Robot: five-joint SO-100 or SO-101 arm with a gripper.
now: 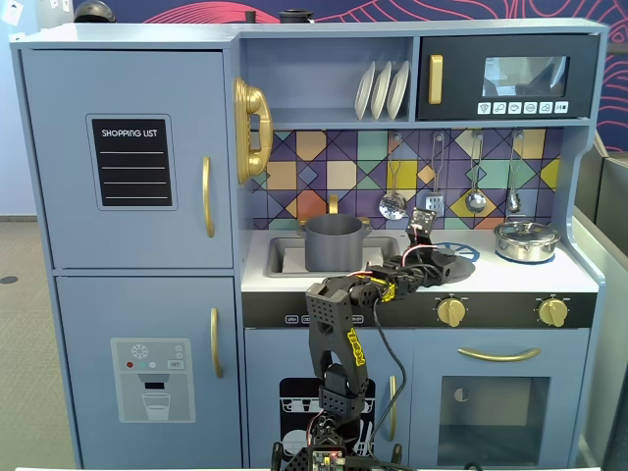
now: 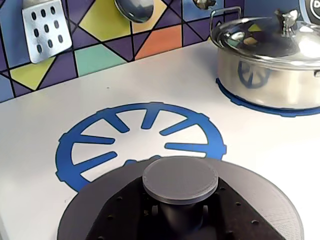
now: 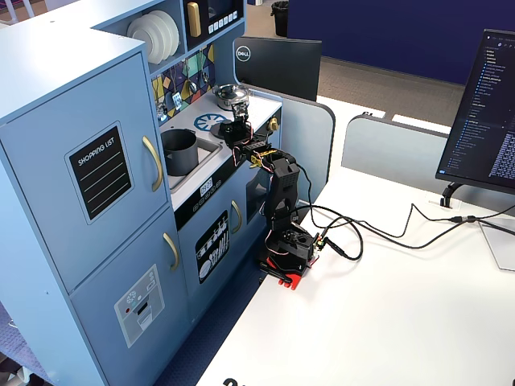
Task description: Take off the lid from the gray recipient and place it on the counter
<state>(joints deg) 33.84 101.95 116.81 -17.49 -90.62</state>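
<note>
- The gripper (image 1: pixel 439 261) holds the lid (image 2: pixel 180 207) by its central knob (image 2: pixel 180 179) at the near edge of the blue burner print (image 2: pixel 140 142), as the wrist view shows; whether the disc rests on the counter (image 2: pixel 165 85) or hangs just above it cannot be told.
- In a fixed view, the gray recipient (image 1: pixel 334 242) stands open-topped in the sunken sink (image 1: pixel 280 257), to the left of the arm (image 1: pixel 339 334).
- The shiny steel pot (image 1: pixel 526 240), with its own lid on, sits at the counter's far right on a 2nd burner print.
- In a fixed view from the side, the arm's base (image 3: pixel 291 249) stands on a white desk (image 3: pixel 386 322) beside the toy kitchen (image 3: pixel 72 104).
</note>
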